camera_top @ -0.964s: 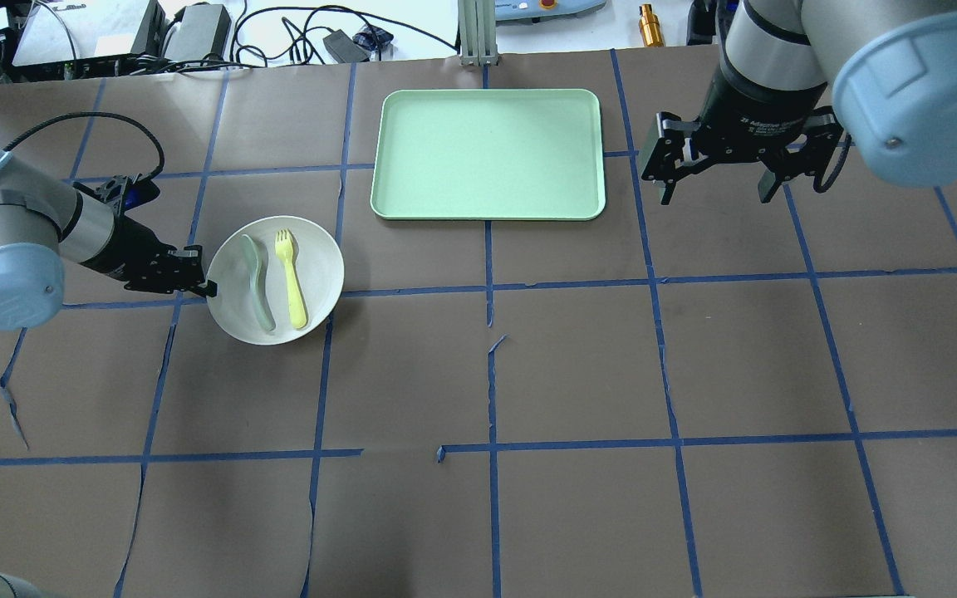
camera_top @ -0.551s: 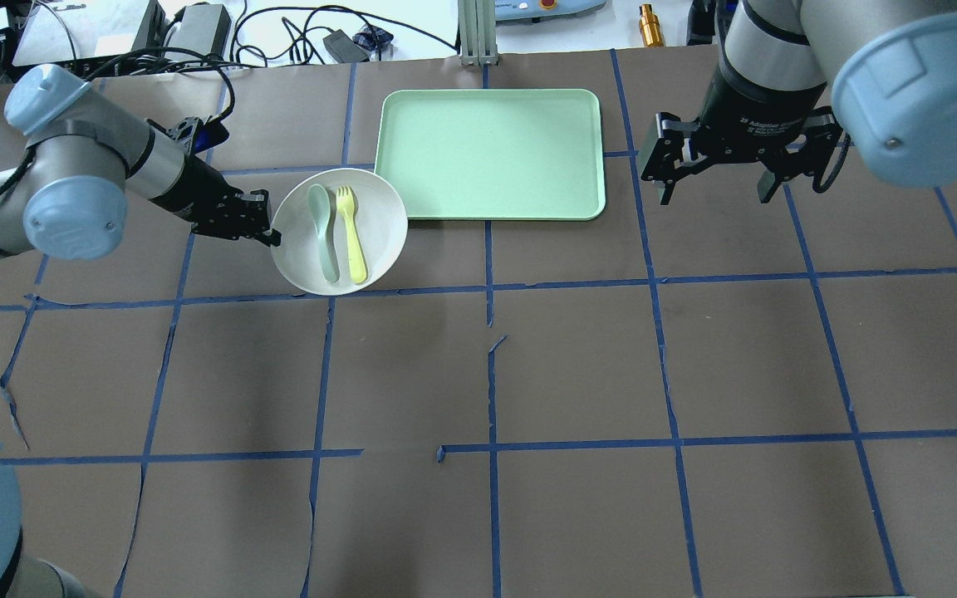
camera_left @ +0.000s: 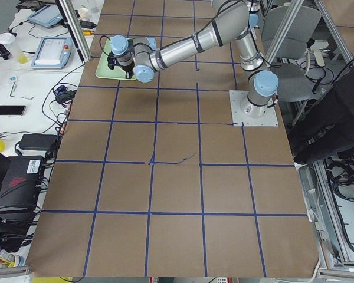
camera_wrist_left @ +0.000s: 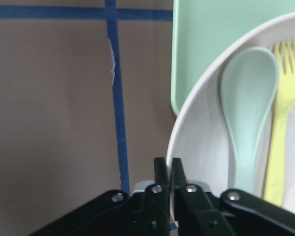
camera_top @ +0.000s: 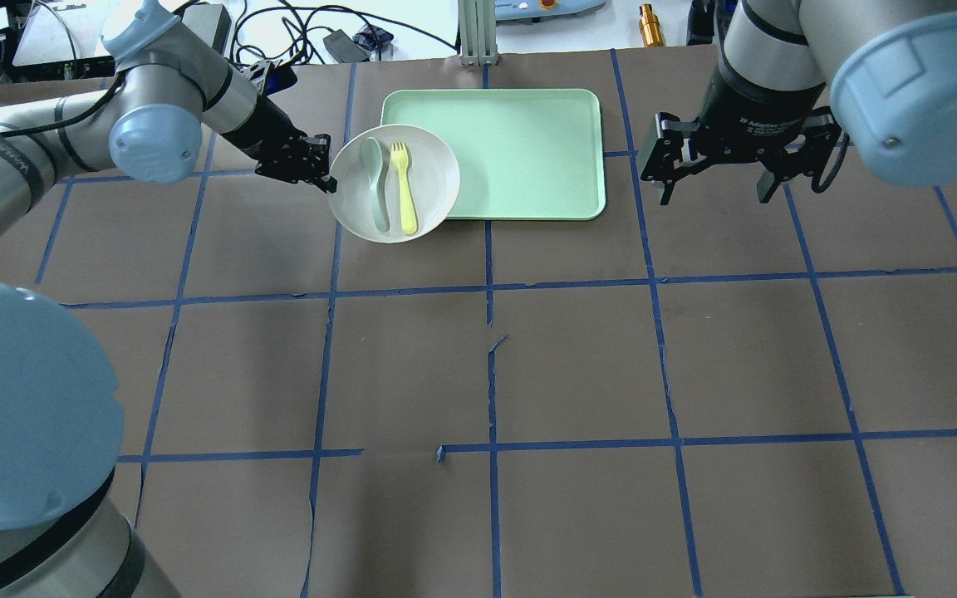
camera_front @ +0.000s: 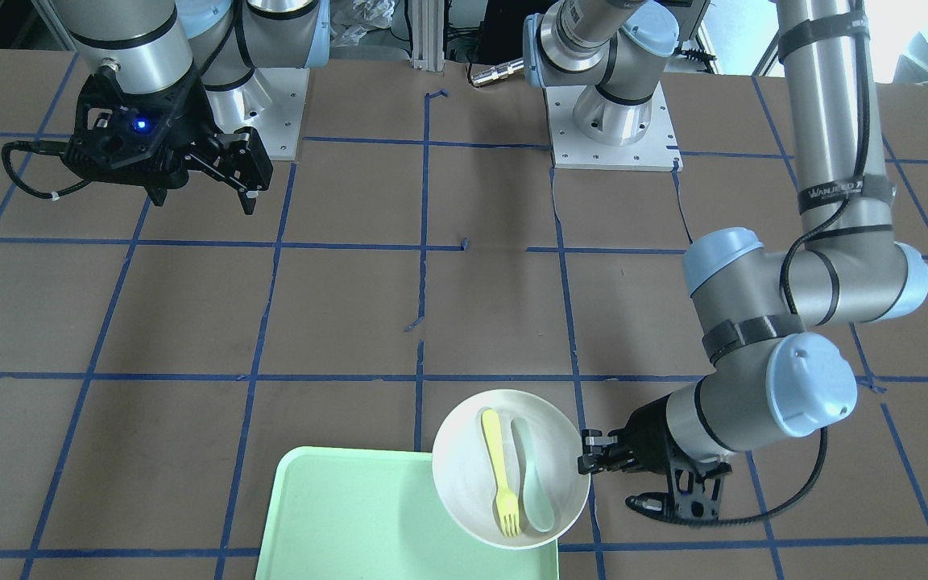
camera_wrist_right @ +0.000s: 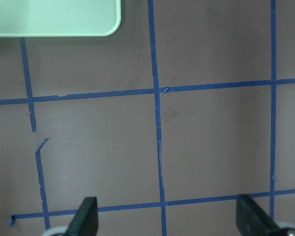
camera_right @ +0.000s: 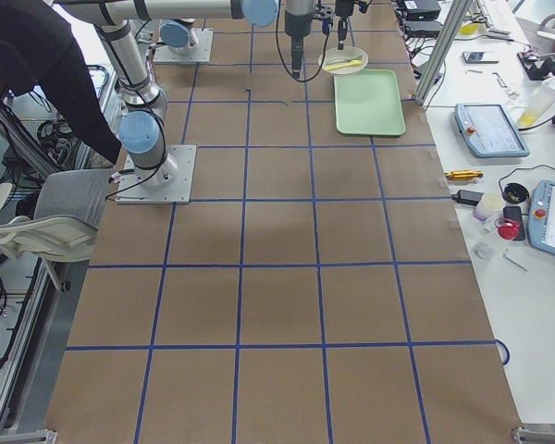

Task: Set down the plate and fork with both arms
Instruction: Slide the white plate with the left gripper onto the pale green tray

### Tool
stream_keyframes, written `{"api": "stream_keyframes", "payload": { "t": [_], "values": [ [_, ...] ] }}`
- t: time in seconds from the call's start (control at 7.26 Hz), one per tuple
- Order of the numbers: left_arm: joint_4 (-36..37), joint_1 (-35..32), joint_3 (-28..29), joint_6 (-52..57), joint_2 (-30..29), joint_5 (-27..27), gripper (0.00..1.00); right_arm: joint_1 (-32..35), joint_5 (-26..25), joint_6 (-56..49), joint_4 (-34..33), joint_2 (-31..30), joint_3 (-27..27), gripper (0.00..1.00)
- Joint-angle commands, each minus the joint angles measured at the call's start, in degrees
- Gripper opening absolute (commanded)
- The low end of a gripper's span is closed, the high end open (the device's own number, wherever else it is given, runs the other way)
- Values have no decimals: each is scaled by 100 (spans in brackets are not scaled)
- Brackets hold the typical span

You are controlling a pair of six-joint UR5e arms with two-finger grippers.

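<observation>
The off-white plate (camera_top: 435, 166) is held at its left rim by my left gripper (camera_top: 327, 179), which is shut on it. The plate overlaps the left edge of the green tray (camera_top: 528, 149). The yellow fork (camera_top: 403, 187) lies on the plate beside a pale grey-green spoon (camera_top: 375, 183). The front view shows the plate (camera_front: 464, 467), the fork (camera_front: 499, 483) and my left gripper (camera_front: 585, 461). The left wrist view shows the closed fingers (camera_wrist_left: 161, 177) pinching the plate's rim (camera_wrist_left: 187, 132), with the fork (camera_wrist_left: 280, 128) on it. My right gripper (camera_top: 715, 187) is open and empty, right of the tray.
The tray (camera_front: 351, 515) lies at the far middle of the brown, blue-taped table (camera_top: 578, 357). Cables and equipment sit beyond the far edge (camera_top: 304, 33). The right wrist view shows bare table (camera_wrist_right: 211, 142) and a tray corner (camera_wrist_right: 64, 19).
My left gripper has carried the plate with the fork and spoon up and to the right, from the left of the table to over the tray's left edge. The right arm has not moved.
</observation>
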Motion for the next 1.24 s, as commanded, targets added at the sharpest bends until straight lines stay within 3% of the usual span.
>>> {"api": "stream_keyframes", "payload": {
  "t": [0.0,0.55,1.1],
  "values": [
    [-580,-351,1371,-211,-787,75,0,0,-11,4,0,0,35,100],
    [-593,-755,2359,-1018,-1571,251,0,0,-38,4,-9,-17,105,100],
    [-532,-958,2396,-1153,-1783,339,0,0,-46,4,-9,-17,105,100]
  ]
}}
